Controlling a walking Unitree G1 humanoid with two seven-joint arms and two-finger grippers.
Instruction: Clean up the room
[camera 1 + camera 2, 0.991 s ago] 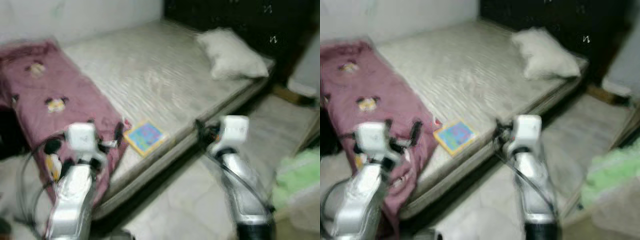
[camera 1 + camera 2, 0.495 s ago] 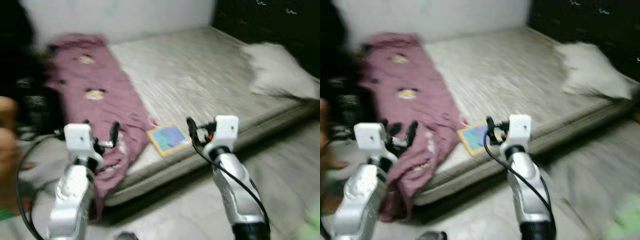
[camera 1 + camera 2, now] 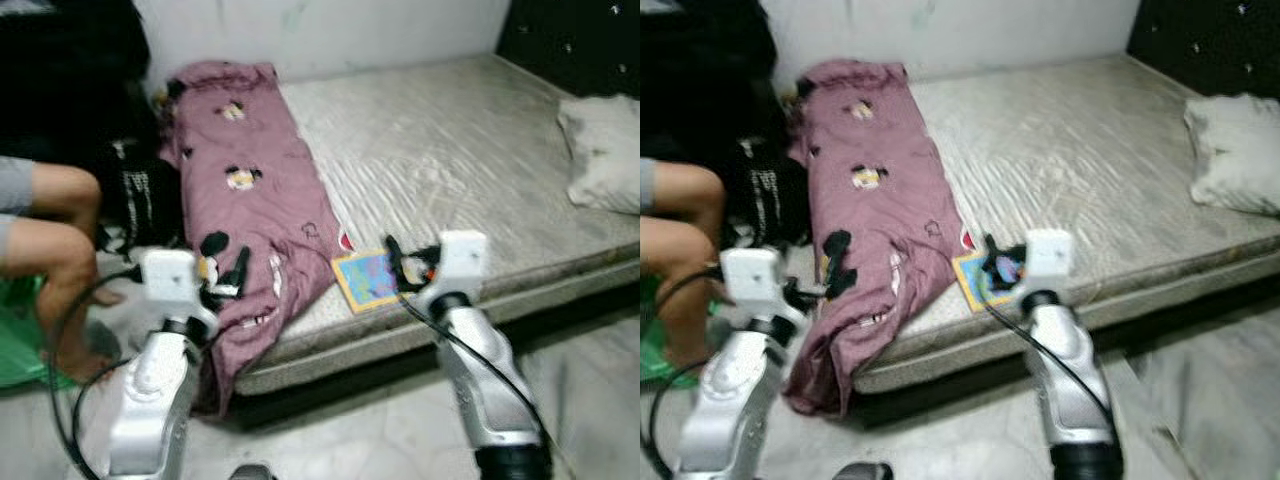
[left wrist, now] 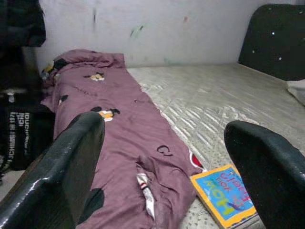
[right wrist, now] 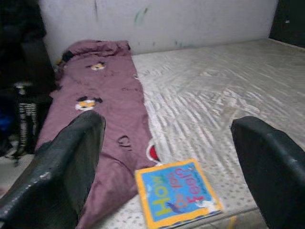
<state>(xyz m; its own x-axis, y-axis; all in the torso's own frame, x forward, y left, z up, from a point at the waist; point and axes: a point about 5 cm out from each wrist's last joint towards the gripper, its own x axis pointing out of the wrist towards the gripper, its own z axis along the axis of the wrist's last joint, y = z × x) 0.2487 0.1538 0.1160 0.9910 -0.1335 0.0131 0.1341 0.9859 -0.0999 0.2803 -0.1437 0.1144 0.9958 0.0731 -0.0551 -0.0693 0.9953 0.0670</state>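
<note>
Both grippers, left gripper (image 3: 228,277) and right gripper (image 3: 402,262), are spread, empty. The book (image 5: 177,192) lies near the mattress (image 3: 470,160) front edge; a clumsy pinch could tip it off.

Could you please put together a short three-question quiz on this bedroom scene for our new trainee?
1. True or false: the picture book lies on the floor.
2. What lies along the mattress edge beside the book: A) purple blanket, B) towel, C) jacket?
3. Fill in: the right gripper has its fingers ___.

Key: 1 false, it lies on the mattress near its front edge. 2 A. 3 open.
</note>
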